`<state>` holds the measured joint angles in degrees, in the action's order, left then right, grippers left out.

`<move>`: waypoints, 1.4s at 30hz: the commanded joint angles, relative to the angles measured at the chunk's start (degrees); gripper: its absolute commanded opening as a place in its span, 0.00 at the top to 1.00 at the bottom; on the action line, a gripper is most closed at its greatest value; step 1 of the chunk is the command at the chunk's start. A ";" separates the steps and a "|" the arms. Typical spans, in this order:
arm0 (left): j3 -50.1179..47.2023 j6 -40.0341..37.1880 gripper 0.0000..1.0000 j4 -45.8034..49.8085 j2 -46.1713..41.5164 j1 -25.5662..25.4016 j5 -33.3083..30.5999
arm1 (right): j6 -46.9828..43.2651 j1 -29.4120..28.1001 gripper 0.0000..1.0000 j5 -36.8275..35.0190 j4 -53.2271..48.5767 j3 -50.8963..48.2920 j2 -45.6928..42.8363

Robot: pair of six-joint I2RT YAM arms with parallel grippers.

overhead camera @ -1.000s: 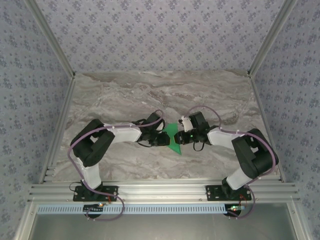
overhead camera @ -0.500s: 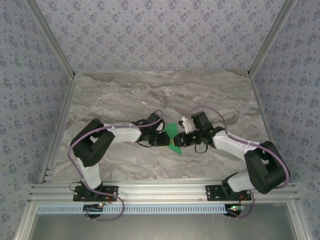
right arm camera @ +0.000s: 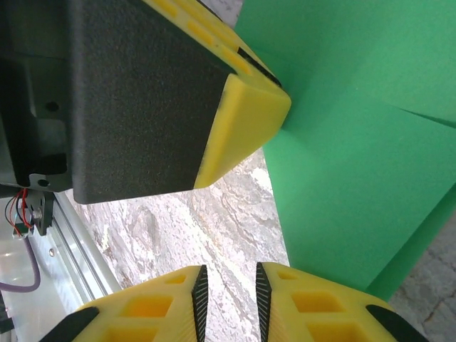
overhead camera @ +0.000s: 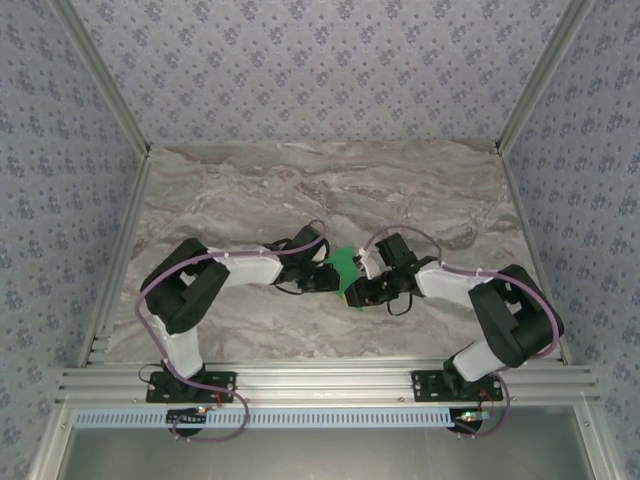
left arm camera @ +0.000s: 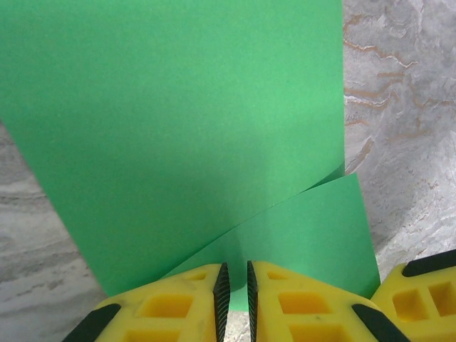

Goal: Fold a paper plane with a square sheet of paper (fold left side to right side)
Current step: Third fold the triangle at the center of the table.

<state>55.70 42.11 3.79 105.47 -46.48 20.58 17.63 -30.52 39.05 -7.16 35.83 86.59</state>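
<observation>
The square sheet of paper, bright green and partly folded, lies at the middle of the marble table between both grippers. In the left wrist view the paper rises ahead with one layer curling over another. My left gripper is slightly open at the paper's near edge, and it comes at the sheet from the left. My right gripper stands narrowly open beside the paper, with bare marble between its pads. It sits low at the sheet's near right corner.
The left gripper's yellow-tipped finger hangs close in front of the right wrist camera. A right finger shows at the left wrist view's lower right. Aluminium rails border the near edge; patterned walls enclose the table.
My right gripper has swung left and nearer, down to the paper's near right corner, and its jaws have narrowed a little. The left gripper has kept its place.
</observation>
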 commanded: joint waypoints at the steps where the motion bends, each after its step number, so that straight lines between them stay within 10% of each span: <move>1: -1.64 -0.01 0.82 3.56 1.40 -0.15 -2.56 | 0.34 -0.40 0.72 0.28 -0.87 0.04 1.18; 42: -0.91 -0.56 0.82 4.56 2.16 0.06 -3.36 | 3.02 2.75 0.89 -4.66 -10.34 -7.59 -5.65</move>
<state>55.70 42.09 3.77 105.47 -46.63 20.58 19.73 -27.99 35.81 -10.15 29.26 82.81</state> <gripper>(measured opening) 0.177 0.113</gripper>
